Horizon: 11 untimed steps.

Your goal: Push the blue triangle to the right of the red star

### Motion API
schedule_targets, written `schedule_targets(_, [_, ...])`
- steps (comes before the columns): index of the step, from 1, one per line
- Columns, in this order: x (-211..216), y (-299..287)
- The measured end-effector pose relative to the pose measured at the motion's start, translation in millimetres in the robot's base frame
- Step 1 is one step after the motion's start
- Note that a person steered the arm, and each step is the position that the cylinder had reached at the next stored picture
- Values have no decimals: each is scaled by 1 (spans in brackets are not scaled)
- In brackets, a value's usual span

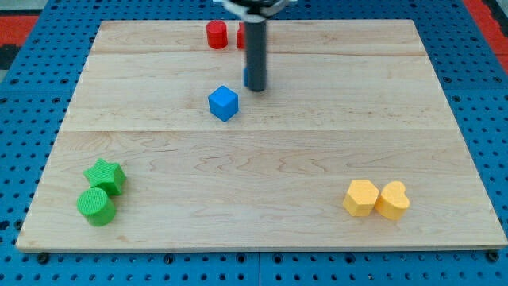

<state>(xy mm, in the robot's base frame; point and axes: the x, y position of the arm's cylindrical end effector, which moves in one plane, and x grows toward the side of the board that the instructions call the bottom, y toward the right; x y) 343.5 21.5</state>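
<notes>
My dark rod comes down from the view's top centre, and my tip (255, 89) rests on the wooden board (317, 151). A sliver of a blue block (247, 77) shows at the rod's left edge, just above the tip; its shape is mostly hidden. A red block (240, 36), possibly the red star, is half hidden behind the rod near the view's top. A red cylinder (216, 35) stands just left of it. A blue cube (224, 103) lies below and left of my tip, apart from it.
A green star (106, 175) and a green cylinder (97, 206) touch each other at the view's bottom left. Two yellow blocks (361, 197) (393, 200) sit side by side at the bottom right. Blue pegboard surrounds the board.
</notes>
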Motion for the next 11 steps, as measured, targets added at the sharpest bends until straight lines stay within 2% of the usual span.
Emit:
schedule_targets(1, [-40, 10])
schedule_targets(2, [3, -23])
schedule_targets(3, [-14, -63])
schedule_targets(4, [-34, -21])
schedule_targets(5, [-56, -17])
schedule_targets(7, [-65, 41])
schedule_targets(8, [-69, 37])
schedule_targets(9, [-39, -1])
schedule_targets(10, [-46, -1])
schedule_targets(11, [-67, 28])
